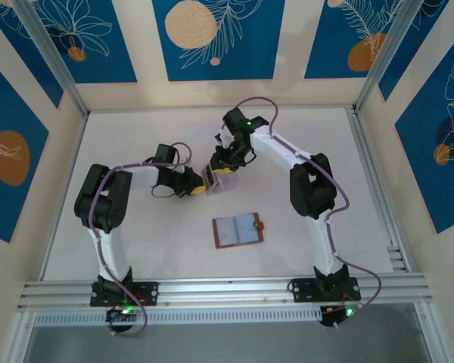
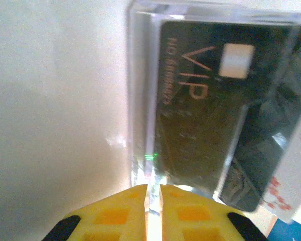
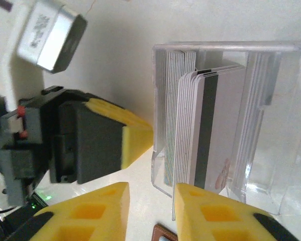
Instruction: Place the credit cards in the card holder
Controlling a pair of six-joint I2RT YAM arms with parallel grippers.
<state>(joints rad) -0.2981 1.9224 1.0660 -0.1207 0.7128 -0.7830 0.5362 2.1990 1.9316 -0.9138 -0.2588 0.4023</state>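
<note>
The credit cards (image 3: 190,130) stand on edge as a stack inside a clear slotted stand (image 3: 271,165). A dark card marked VIP (image 2: 200,110) shows through the stand's wall. My left gripper (image 2: 154,193) is shut against the outside of the clear stand (image 2: 140,100); from above it (image 1: 203,186) is at the stand's left side. My right gripper (image 3: 151,193) hovers over the stand (image 1: 221,178) with its jaws apart, and a thin card edge lies along the inner face of its right finger (image 3: 205,211). The card holder (image 1: 238,230), a brown wallet, lies open nearer the arms.
The left gripper's yellow finger (image 3: 133,135) and dark body press against the stand's left side in the right wrist view. A corner of the brown wallet (image 3: 165,235) peeks in below the right fingers. White tabletop (image 1: 136,136) surrounds the stand, with walls on three sides.
</note>
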